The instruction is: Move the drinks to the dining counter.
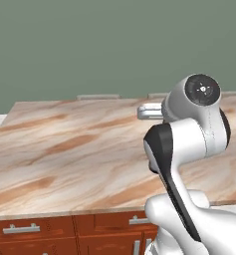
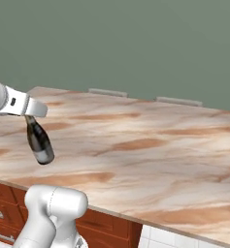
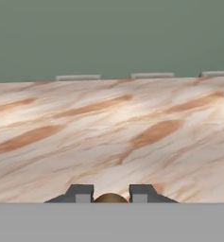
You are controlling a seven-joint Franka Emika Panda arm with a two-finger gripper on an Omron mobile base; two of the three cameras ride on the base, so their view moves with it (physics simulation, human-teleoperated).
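A dark wine bottle with a gold-foil neck hangs slightly tilted from my gripper, which is shut on its neck. It hangs over the near left part of the dining counter, and I cannot tell whether its base touches the top. In the hand view the bottle's gold cap sits between my two fingertips, with the veined marble top stretching ahead. In the left base view my own arm hides the bottle, and a piece of the hand shows over the counter.
Reddish-brown drawers with silver handles run under the counter's near edge. Grey chair backs stand along its far edge before a grey-green wall. White floor tiles show at the lower right.
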